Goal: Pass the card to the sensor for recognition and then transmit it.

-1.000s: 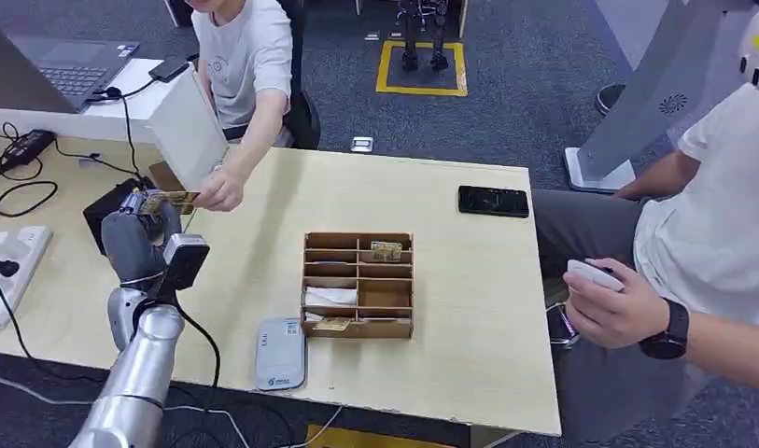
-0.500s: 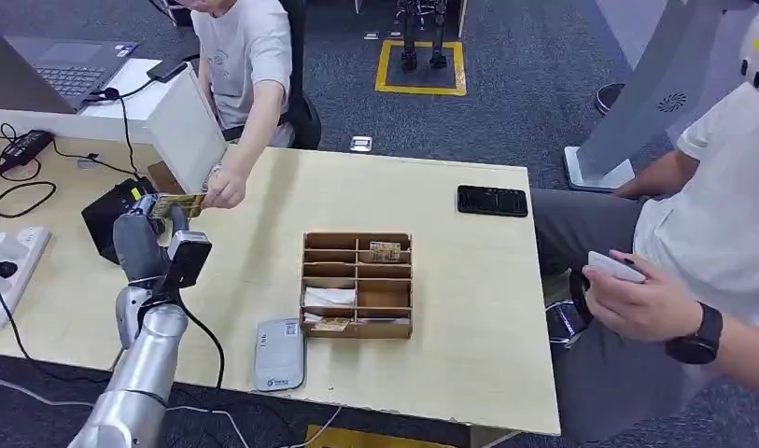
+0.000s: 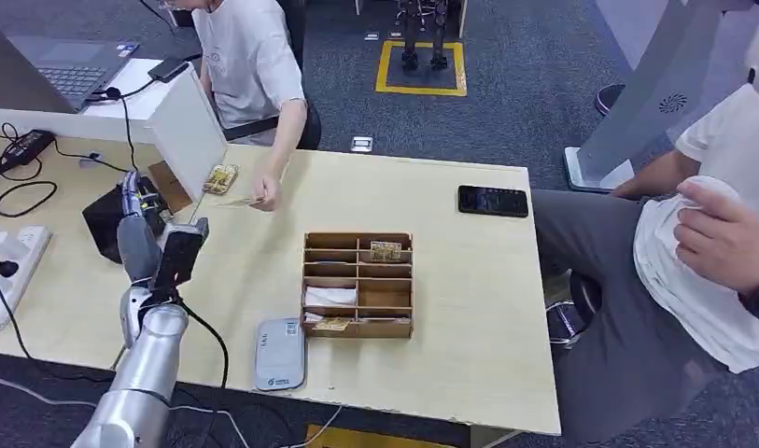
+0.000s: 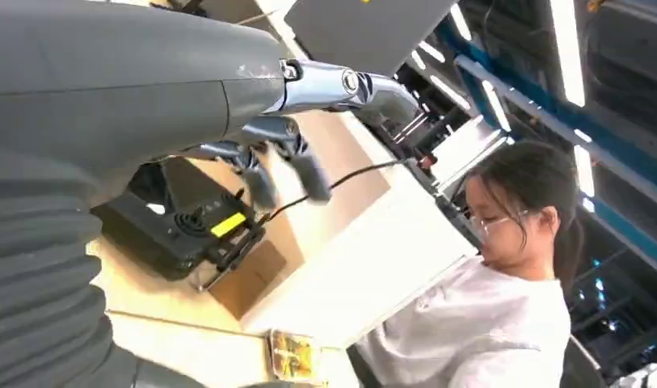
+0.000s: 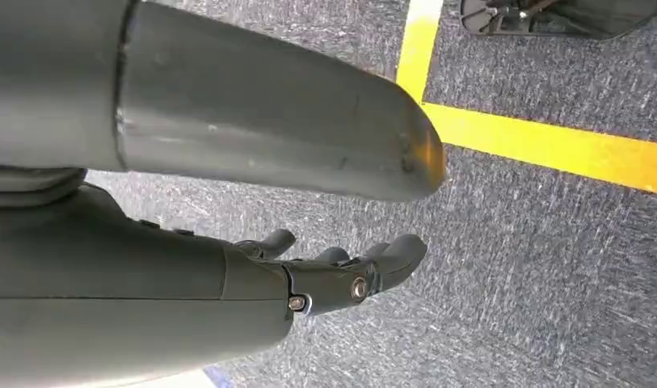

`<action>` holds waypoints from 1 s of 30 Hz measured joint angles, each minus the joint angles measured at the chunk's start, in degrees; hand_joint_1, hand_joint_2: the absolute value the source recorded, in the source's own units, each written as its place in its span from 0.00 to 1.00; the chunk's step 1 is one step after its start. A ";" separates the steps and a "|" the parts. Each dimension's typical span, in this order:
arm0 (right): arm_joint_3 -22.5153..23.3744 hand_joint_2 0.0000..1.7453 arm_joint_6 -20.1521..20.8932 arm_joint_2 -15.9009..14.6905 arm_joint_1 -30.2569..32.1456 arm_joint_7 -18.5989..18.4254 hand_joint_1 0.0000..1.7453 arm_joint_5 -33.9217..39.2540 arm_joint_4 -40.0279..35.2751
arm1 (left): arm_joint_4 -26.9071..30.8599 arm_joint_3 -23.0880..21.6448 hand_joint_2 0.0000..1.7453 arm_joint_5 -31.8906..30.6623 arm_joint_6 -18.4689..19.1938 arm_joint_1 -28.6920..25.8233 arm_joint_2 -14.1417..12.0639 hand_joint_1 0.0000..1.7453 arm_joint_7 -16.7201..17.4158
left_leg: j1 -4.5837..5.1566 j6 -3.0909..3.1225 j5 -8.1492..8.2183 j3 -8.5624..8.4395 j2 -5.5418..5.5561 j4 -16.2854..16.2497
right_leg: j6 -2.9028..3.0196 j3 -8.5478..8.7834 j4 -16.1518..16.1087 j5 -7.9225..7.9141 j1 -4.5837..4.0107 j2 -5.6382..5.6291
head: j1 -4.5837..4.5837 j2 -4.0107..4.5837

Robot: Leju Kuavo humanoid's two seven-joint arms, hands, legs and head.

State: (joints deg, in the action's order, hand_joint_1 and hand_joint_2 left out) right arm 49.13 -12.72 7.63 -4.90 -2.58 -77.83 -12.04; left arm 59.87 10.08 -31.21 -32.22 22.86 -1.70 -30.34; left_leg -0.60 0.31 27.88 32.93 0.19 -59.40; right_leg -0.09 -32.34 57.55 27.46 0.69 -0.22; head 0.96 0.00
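Note:
My left hand (image 3: 137, 233) is raised over the table's left side, fingers apart and empty; the left wrist view shows its thumb and fingers (image 4: 260, 179) spread with nothing between them. The person at the far side holds a card (image 3: 237, 201) low over the table with one hand (image 3: 266, 194), well apart from my hand. Another yellowish card (image 3: 220, 178) (image 4: 292, 354) lies beside the white box (image 3: 184, 131). The grey sensor pad (image 3: 280, 353) lies at the table's near edge. My right hand (image 5: 341, 271) hangs over the carpet, fingers loosely extended and empty.
A wooden divided tray (image 3: 358, 285) with cards in some compartments stands mid-table. A black device (image 3: 109, 213) with cables sits left of my hand. A black phone (image 3: 493, 201) lies at the far right. A second person (image 3: 711, 233) sits close at the right edge.
The person took the card from my left hand and drew it away to the right, down to the table. My left hand now stands empty. The person on the right raised their hand.

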 joint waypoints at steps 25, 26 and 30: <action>4.13 0.00 -1.29 -0.04 0.22 0.02 0.00 3.04 -0.02 | 29.75 -37.77 1.00 -22.43 12.20 -12.09 -2.60 0.00 8.28 | 0.04 0.06 0.05 0.06 -0.01 -0.01 | -0.02 -0.04 -0.04 0.01 0.02 0.01 | 0.02 0.00; 4.28 0.00 -1.35 -0.04 0.22 0.02 0.00 3.04 -0.02 | 30.19 -38.91 1.00 -22.43 12.11 -12.10 -2.80 0.00 8.52 | 0.04 0.06 0.05 0.05 -0.01 -0.01 | -0.02 -0.04 -0.04 0.01 0.02 0.01 | 0.00 0.00; 4.76 0.00 -1.42 -0.04 0.22 0.11 0.00 3.02 -0.04 | 31.43 -41.00 1.00 -22.13 10.63 -12.20 -3.23 0.00 9.31 | 0.00 0.04 0.03 0.03 -0.01 -0.01 | -0.01 -0.04 -0.04 0.01 0.01 0.01 | 0.02 0.00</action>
State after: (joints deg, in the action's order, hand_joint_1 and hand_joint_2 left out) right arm 53.90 -14.14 7.58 -4.69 -2.47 -74.82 -12.09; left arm 91.29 -30.93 -53.34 -21.59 10.66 -4.94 -21.03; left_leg -0.61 0.35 27.92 32.96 0.17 -59.40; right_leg -0.10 -32.38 57.51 27.47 0.70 -0.21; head 0.98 0.00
